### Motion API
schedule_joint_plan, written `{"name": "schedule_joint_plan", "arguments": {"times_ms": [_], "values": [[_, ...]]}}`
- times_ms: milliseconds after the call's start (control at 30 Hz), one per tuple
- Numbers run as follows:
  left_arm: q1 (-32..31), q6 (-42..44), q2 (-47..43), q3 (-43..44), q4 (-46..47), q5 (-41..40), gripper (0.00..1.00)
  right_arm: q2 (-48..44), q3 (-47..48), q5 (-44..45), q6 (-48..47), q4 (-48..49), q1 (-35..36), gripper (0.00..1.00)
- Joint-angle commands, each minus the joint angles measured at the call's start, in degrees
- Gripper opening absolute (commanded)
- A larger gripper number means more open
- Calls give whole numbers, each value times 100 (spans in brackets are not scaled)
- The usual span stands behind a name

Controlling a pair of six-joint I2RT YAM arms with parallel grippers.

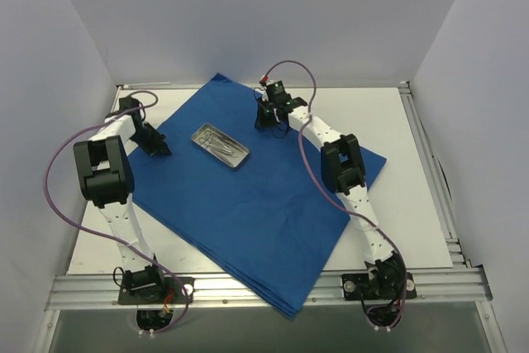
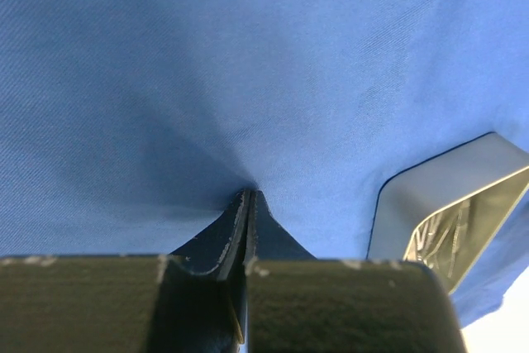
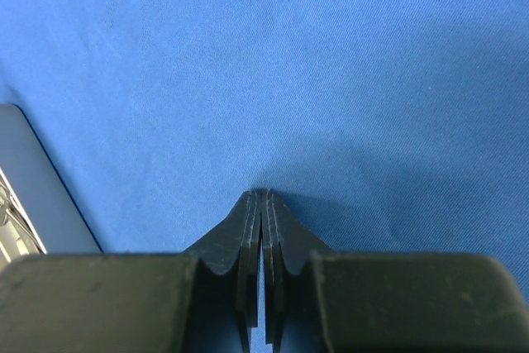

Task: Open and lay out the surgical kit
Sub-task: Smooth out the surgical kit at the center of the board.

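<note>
The royal-blue cloth wrap (image 1: pixel 248 204) lies spread out flat on the white table. The small shiny metal tray (image 1: pixel 221 147) sits on its far part, with thin silver instruments (image 1: pixel 216 140) inside. My left gripper (image 1: pixel 157 148) is left of the tray, near the cloth's left edge. In the left wrist view it (image 2: pixel 250 196) is shut with its tips down on the cloth (image 2: pixel 248 55), and creases run into the tips; the tray (image 2: pixel 446 204) is at the right. My right gripper (image 1: pixel 269 121) is right of the tray. It (image 3: pixel 263 196) is shut, tips touching the cloth (image 3: pixel 289 55); the tray (image 3: pixel 25 179) is at the left.
White walls close in the table on three sides. An aluminium rail (image 1: pixel 430 287) runs along the near edge, and the cloth's near corner (image 1: pixel 289 307) hangs over it. Purple cables loop from both arms. Bare white table (image 1: pixel 405 196) shows right of the cloth.
</note>
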Motion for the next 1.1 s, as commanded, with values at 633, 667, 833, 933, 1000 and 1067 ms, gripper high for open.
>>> {"name": "schedule_joint_plan", "arguments": {"times_ms": [633, 667, 833, 933, 1000, 1067], "values": [[646, 138, -428, -1528, -361, -241, 2, -525, -2323, 145, -134, -295, 101, 0], [672, 146, -454, -1581, -352, -249, 2, -560, -2385, 154, -142, -277, 101, 0], [777, 190, -604, -1871, -203, -197, 2, -710, -2640, 259, -239, -111, 57, 0], [822, 287, -727, -1758, -114, -196, 2, -728, -2448, 294, -379, -48, 57, 0], [813, 357, -893, -1634, -141, -223, 2, -780, -2159, 435, -406, -57, 49, 5], [769, 401, -1191, -1520, -132, -293, 2, -885, -1991, 488, -467, -74, 40, 10]]}}
